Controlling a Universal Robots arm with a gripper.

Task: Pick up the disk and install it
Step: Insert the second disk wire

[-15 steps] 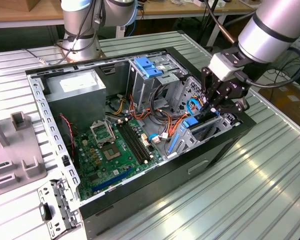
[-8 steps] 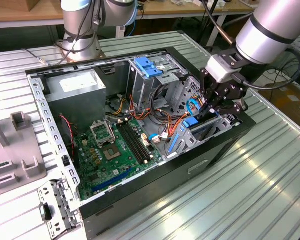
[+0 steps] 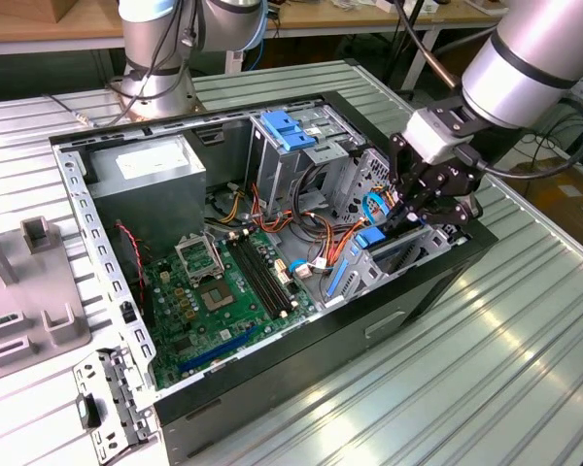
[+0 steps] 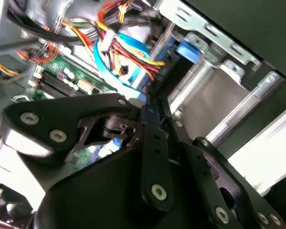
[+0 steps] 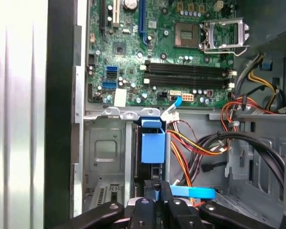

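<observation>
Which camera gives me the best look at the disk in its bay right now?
The first wrist view: the disk stands on edge in the bay, blue rail in plain sight above the hand. The exterior view shows a blue sliver; the second wrist view, a blue tab.

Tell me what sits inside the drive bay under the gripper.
The gripper is at the metal drive bay. A blue plastic rail stands upright in it, probably the disk's side. The disk's body is hidden by the bay walls.

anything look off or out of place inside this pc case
Nothing stands out. The end effector is down at the drive bay by the case's front, among loose cables; the motherboard looks intact.
</observation>
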